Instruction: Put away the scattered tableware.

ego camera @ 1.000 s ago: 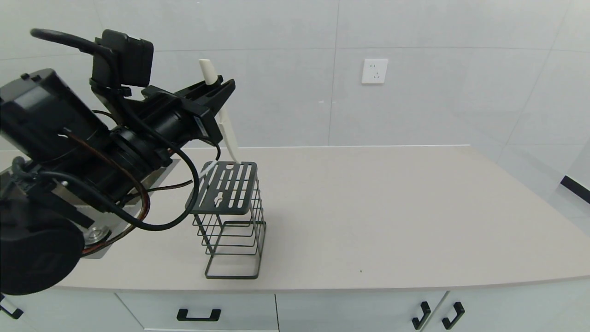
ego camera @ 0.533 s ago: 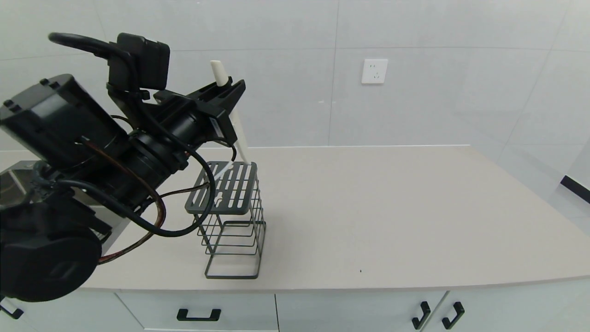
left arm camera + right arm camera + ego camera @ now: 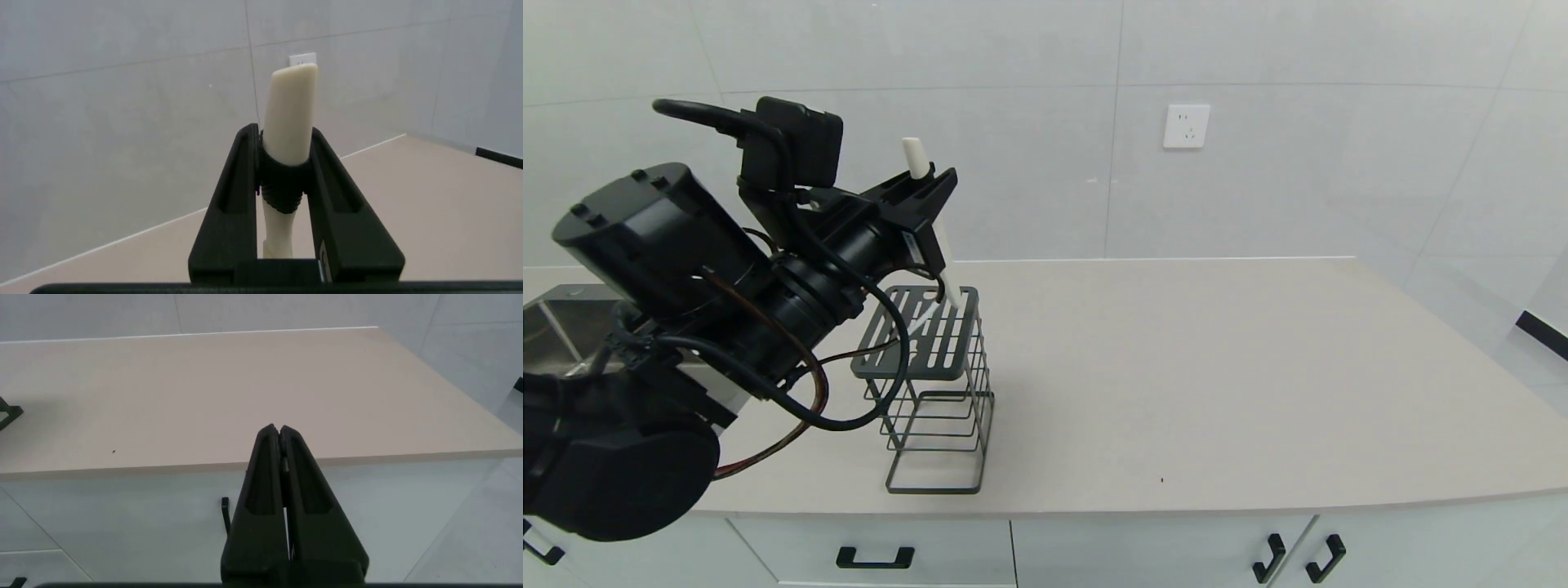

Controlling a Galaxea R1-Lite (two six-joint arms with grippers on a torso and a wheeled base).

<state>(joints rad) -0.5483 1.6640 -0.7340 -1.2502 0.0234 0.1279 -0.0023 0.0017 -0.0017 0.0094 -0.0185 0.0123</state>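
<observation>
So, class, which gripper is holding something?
The left gripper: it is shut on a white utensil over the rack. The right gripper is shut on nothing.

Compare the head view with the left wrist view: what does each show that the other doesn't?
Head view: the rack on the counter, the utensil with its lower end at the rack's slotted top (in a slot or not, I can't tell), and a sink corner. Left wrist view: up close, the left claw clamped on the handle, whose blunt end sticks out past it. Both: utensil, claw, counter, wall socket.
</observation>
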